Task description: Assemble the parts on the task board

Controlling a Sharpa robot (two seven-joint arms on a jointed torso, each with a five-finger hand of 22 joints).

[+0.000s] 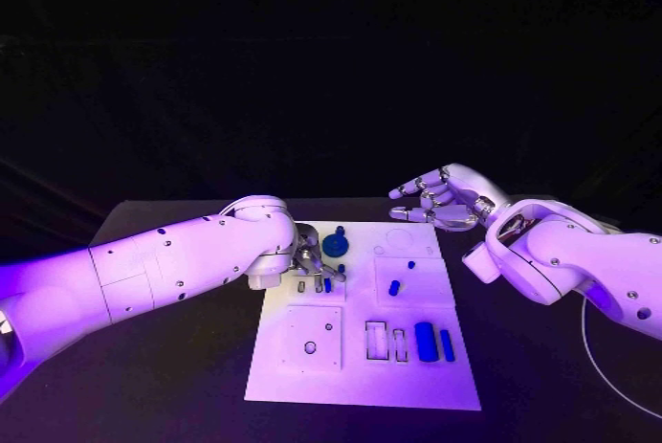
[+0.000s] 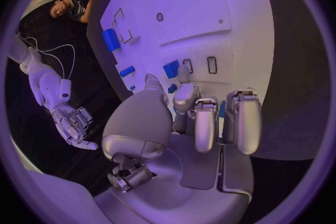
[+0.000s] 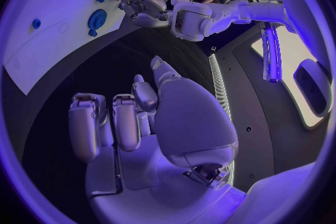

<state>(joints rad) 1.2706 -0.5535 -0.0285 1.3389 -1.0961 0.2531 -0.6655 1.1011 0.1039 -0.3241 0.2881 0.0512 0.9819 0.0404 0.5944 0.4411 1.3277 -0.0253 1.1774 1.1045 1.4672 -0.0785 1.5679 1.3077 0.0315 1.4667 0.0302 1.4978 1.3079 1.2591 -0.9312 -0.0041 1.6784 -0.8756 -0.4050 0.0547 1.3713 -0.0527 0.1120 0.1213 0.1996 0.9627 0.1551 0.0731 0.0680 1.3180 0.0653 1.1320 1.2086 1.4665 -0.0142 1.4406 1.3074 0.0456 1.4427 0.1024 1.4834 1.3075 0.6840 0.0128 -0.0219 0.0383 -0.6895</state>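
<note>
The left silver hand (image 1: 309,262) reaches down among small blue plastic parts (image 1: 327,284) near the white rectangular task board's (image 1: 362,381) left edge, its grasp indiscernible, seemingly about to grasp a blue block and needing careful alignment, while the right silver hand (image 1: 439,203) hovers released beyond the board's far right corner.
</note>
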